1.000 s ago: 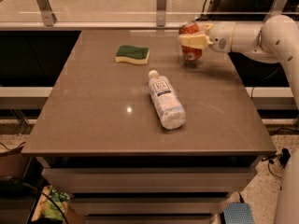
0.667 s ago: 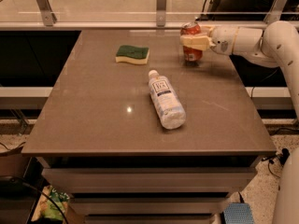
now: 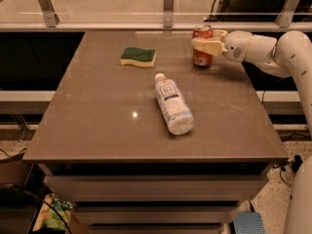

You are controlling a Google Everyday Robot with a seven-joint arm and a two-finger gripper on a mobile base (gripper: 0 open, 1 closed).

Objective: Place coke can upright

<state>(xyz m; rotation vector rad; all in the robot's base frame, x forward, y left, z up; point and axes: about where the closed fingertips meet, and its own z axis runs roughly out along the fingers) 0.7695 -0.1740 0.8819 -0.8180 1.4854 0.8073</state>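
Note:
The coke can [image 3: 202, 57], red with a silver top, stands upright on the brown table [image 3: 107, 111] near its far right edge. My gripper [image 3: 206, 40] reaches in from the right, its cream fingers [image 3: 205, 46] on either side of the can's upper half. The white arm [image 3: 273, 50] extends off to the right.
A clear plastic bottle [image 3: 172, 104] with a white label lies on its side in the table's middle. A green and yellow sponge [image 3: 138, 56] sits at the far middle. A glass railing [image 3: 168, 6] runs behind the table. Shelves lie beneath the tabletop.
The can has gone from tilted and slightly raised to upright with its base on the table. The gripper has stayed around it.

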